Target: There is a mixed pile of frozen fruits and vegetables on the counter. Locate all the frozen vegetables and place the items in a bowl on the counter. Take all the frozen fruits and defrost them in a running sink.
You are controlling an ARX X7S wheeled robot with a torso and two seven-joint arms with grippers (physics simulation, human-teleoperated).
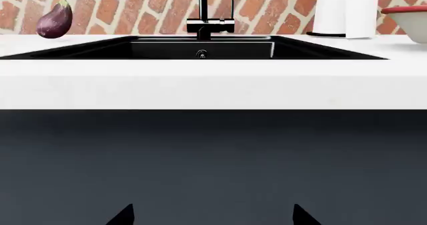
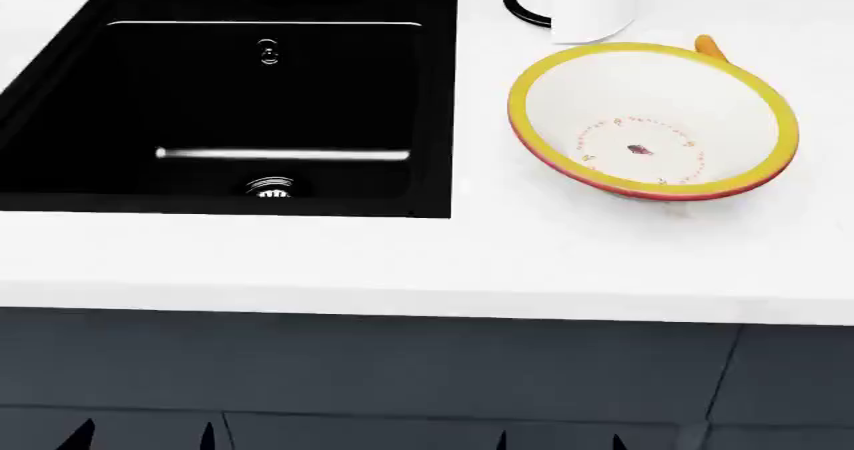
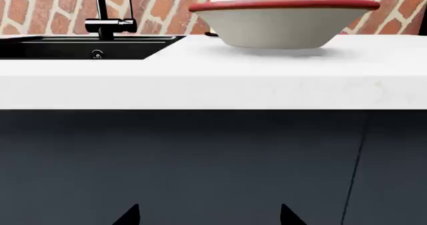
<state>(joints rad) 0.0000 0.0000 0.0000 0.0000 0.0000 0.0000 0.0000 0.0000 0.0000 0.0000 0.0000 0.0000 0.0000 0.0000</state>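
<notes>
The purple eggplant point(image 1: 55, 20) stands on the white counter point(image 1: 213, 87) left of the black sink point(image 1: 200, 47), against the brick wall. The sink point(image 2: 227, 100) has a steel drain point(image 2: 271, 187) and a black tap point(image 1: 208, 22). The bowl point(image 2: 651, 118), white inside with a yellow rim, sits right of the sink and is empty; it also shows in the right wrist view point(image 3: 283, 22). An orange carrot piece point(image 2: 710, 46) peeks from behind the bowl. The pear is out of view. My left gripper point(image 1: 213, 216) and right gripper point(image 3: 208, 216) are both open and empty, low in front of the dark cabinet fronts.
A tall white cylinder on a black base point(image 2: 574, 0) stands behind the bowl, also in the left wrist view point(image 1: 343, 10). Dark grey cabinet fronts point(image 2: 400, 370) run below the counter edge. A brick wall point(image 3: 167, 5) backs the counter.
</notes>
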